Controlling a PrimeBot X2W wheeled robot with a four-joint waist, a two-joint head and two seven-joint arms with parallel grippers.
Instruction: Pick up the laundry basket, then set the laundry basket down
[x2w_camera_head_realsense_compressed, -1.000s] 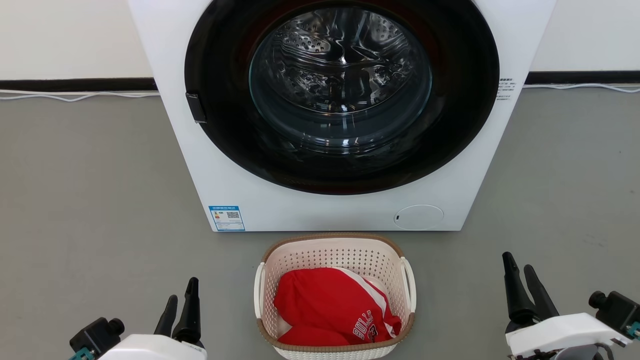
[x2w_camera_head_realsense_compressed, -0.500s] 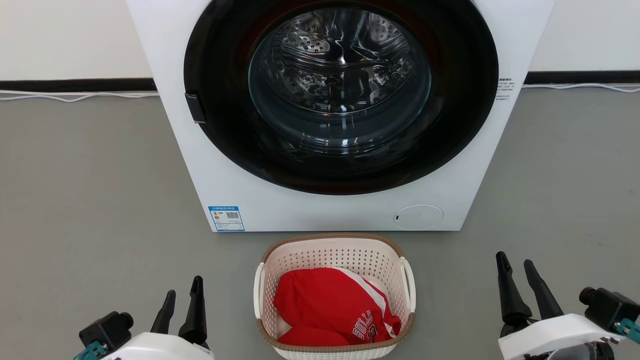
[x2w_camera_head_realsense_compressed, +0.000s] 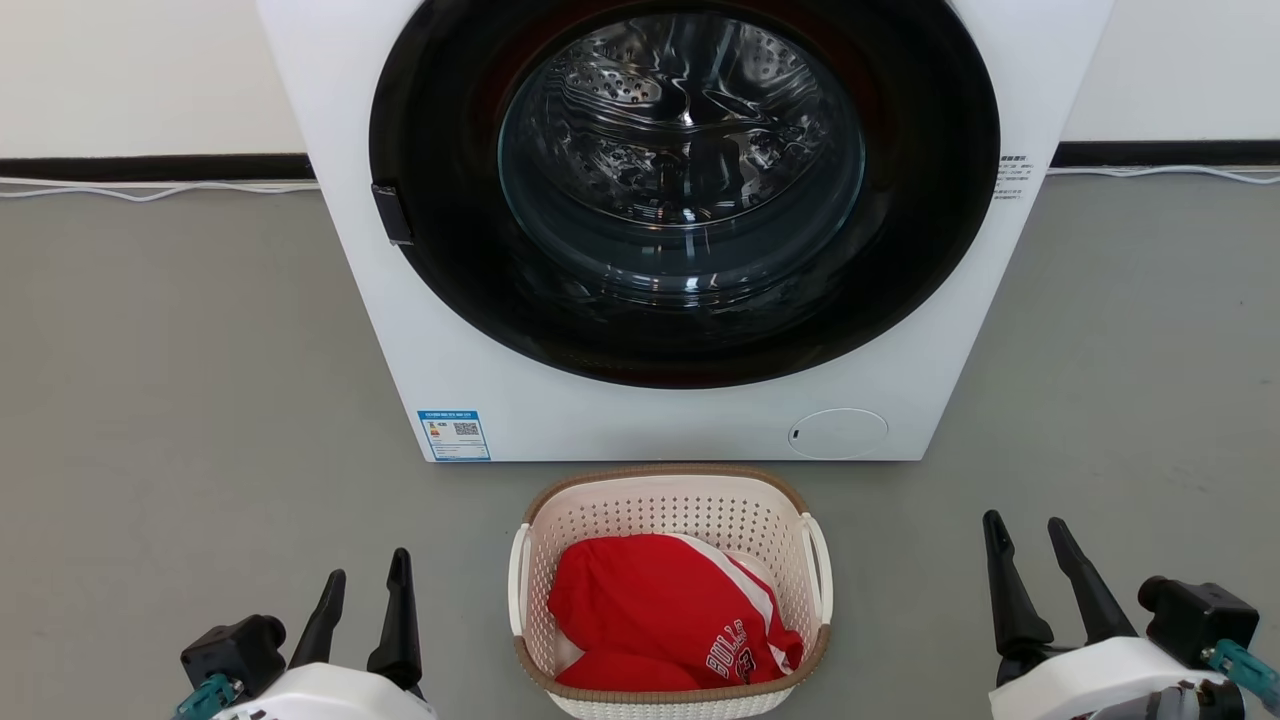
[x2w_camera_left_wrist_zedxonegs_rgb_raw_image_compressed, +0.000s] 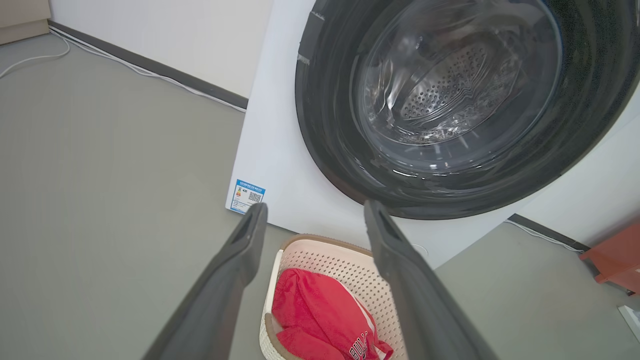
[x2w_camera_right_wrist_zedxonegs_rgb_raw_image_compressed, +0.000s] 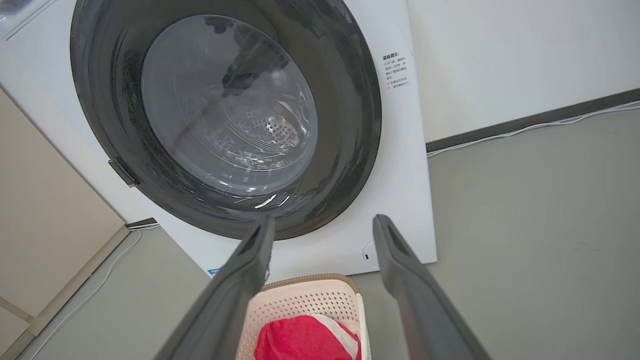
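1 red jersey (x2w_camera_head_realsense_compressed: 650, 600) reading BULLS 23, in laundry basket (x2w_camera_head_realsense_compressed: 670, 512) on floor just before washing machine (x2w_camera_head_realsense_compressed: 640, 425), blue QR label (x2w_camera_head_realsense_compressed: 455, 435), left gripper (x2w_camera_head_realsense_compressed: 369, 564) and right gripper (x2w_camera_head_realsense_compressed: 1023, 520) spread wide, empty, clear of basket

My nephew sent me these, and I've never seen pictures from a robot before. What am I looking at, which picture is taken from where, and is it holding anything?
This is a wheeled robot with two arms. The picture with both arms in it comes from a camera on its head, looking down. The left gripper and right gripper, each a pair of dark fingers, show in its bottom corners. The other two pictures come from cameras on the wrists, each looking along that gripper's own fingers. On the grey floor stands a white washing machine. In front of it sits the laundry basket, with a red garment inside. Both grippers are open and hold nothing. The basket sits between them, untouched.
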